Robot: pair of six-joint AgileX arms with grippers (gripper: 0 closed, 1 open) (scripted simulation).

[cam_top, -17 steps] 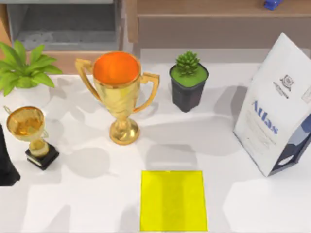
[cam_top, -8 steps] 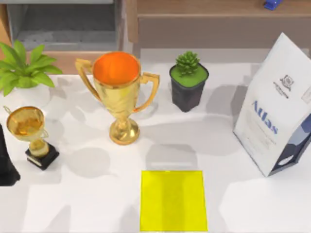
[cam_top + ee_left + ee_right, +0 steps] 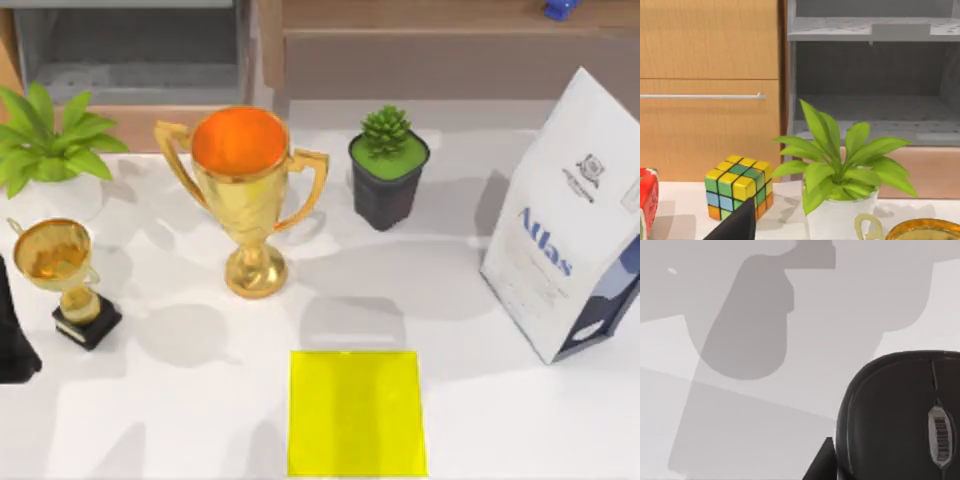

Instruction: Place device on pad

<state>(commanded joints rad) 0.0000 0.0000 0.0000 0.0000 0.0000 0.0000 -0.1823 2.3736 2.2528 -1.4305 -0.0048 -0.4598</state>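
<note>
1. Top view: the yellow pad (image 3: 357, 412) lies bare on the tabletop (image 3: 500, 420), at the near edge in front of the large trophy (image 3: 243, 195); nothing rests on it, so the placing is not yet done.
2. Left wrist view: a plant (image 3: 840, 185) and a colour cube (image 3: 739, 185) (idle side).
3. Right wrist view: a black mouse (image 3: 902, 415), the device, is held in the right tool above the tabletop. I cannot tell whether the left tool is apart or together; carry and placing seem left.
</note>
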